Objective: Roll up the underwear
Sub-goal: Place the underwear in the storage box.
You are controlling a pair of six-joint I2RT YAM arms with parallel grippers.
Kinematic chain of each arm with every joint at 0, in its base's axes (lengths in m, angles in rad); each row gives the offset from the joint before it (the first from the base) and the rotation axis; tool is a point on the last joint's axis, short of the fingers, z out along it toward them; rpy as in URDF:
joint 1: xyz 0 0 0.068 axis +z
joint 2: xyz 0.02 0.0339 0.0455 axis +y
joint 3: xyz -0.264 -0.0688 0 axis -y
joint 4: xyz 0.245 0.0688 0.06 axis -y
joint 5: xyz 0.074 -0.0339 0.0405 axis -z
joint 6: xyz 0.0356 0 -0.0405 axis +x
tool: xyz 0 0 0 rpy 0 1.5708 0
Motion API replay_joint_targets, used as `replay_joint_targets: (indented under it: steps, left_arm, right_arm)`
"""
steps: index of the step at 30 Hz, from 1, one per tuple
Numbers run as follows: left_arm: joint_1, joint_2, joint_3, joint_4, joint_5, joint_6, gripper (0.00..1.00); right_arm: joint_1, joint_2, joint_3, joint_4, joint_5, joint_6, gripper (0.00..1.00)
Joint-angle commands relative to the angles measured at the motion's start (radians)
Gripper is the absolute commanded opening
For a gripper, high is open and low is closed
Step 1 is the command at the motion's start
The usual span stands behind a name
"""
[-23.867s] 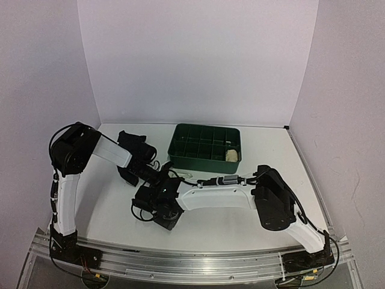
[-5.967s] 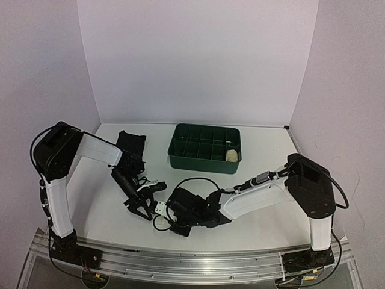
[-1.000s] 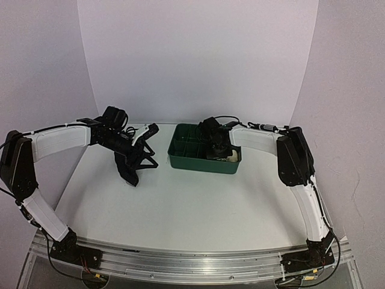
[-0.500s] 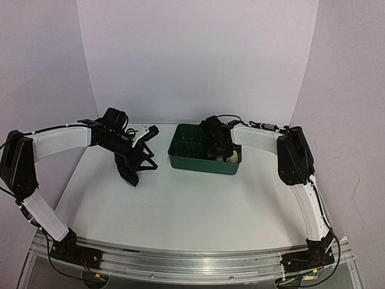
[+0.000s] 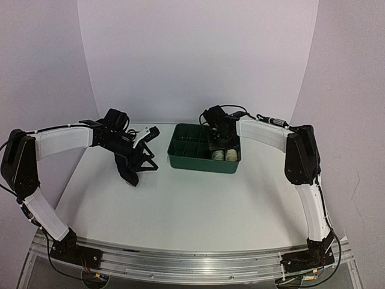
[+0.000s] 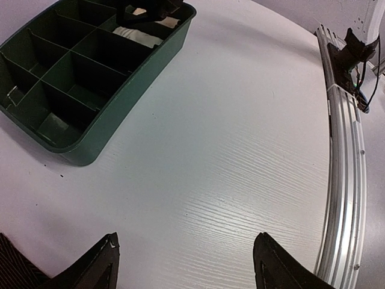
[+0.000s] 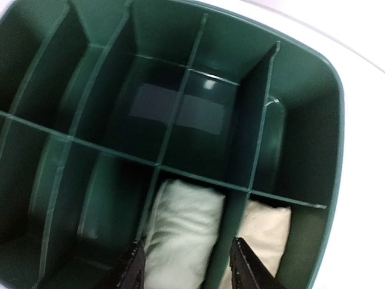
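- White roll [image 7: 180,232] and cream roll [image 7: 264,232] sit in adjoining tray [image 7: 328,150] cells, walls likely keeping them rolled.
- Right pincer [image 7: 187,248] hangs wide and empty over the white roll.
- Black underwear [image 5: 126,173] lies loose on tabletop [image 5: 192,205], left of tray.
- Left pincer [image 6: 186,241] wide, empty, just beside it; probably next to roll.

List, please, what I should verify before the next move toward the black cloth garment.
1. The right gripper open, empty, above the green divided plastic tray: ok.
2. The white cloth roll seated in a compartment: ok.
3. The cream cloth roll in the neighbouring compartment: ok.
4. The left gripper open, empty: ok.
5. The black cloth garment rolled: cannot tell; it lies on the white table.
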Motion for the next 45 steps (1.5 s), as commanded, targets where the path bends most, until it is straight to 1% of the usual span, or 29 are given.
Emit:
replay_joint_targets:
  steps: [1,3,6,9,10,13,16,19,23,26,28,29,32,35,40,45]
  left_arm:
    - [0.002,0.006,0.031,0.024,-0.024,-0.002,0.75]
    - [0.003,0.006,0.033,0.023,-0.035,0.004,0.75]
    - [0.017,0.004,0.032,0.028,-0.048,0.011,0.75]
    - [0.030,0.006,0.033,0.038,-0.067,0.004,0.75]
    - [0.035,0.009,0.032,0.047,-0.083,-0.017,0.75]
    - [0.060,0.029,0.040,0.066,-0.145,-0.109,0.76]
    - [0.092,0.077,0.075,0.044,-0.296,-0.206,0.76]
    - [0.154,0.116,0.094,0.023,-0.422,-0.280,0.77]
    - [0.240,0.154,0.096,0.009,-0.448,-0.359,0.79]
    - [0.260,0.164,0.075,0.032,-0.478,-0.370,0.82]
    - [0.260,0.168,0.061,0.055,-0.491,-0.370,0.82]
    - [0.261,0.173,0.057,0.063,-0.499,-0.374,0.83]
    - [0.272,0.205,0.060,0.065,-0.507,-0.407,0.83]
    - [0.283,0.239,0.064,0.054,-0.502,-0.444,0.83]
    - [0.290,0.276,0.025,0.071,-0.497,-0.502,0.83]
    - [0.290,0.311,0.028,0.091,-0.482,-0.560,0.83]
  right_arm:
    - [0.004,-0.107,-0.035,-0.008,-0.126,-0.006,0.44]
    - [0.005,-0.130,-0.094,-0.009,-0.125,0.018,0.45]
    - [0.003,-0.167,-0.178,-0.009,-0.034,0.035,0.45]
    - [-0.001,-0.158,-0.173,-0.015,-0.009,0.023,0.48]
    - [-0.001,-0.142,-0.165,-0.018,0.002,0.020,0.50]
    - [-0.009,-0.094,-0.143,-0.027,0.016,0.016,0.50]
    - [-0.017,-0.044,-0.120,-0.034,0.015,0.012,0.43]
    - [-0.026,-0.013,-0.097,-0.035,0.009,-0.005,0.29]
    - [-0.041,0.019,-0.058,-0.035,-0.017,-0.047,0.19]
    - [-0.054,0.028,-0.041,-0.035,-0.020,-0.084,0.10]
    - [-0.058,0.037,-0.028,-0.035,-0.023,-0.121,0.02]
    - [-0.059,0.043,-0.021,-0.035,-0.021,-0.139,0.00]
    - [-0.067,0.057,0.000,-0.034,-0.022,-0.164,0.00]
    - [-0.072,0.063,0.014,-0.035,-0.013,-0.151,0.00]
    - [-0.072,0.031,-0.017,-0.035,0.025,-0.019,0.00]
    - [-0.072,0.048,-0.016,-0.035,0.055,0.101,0.00]
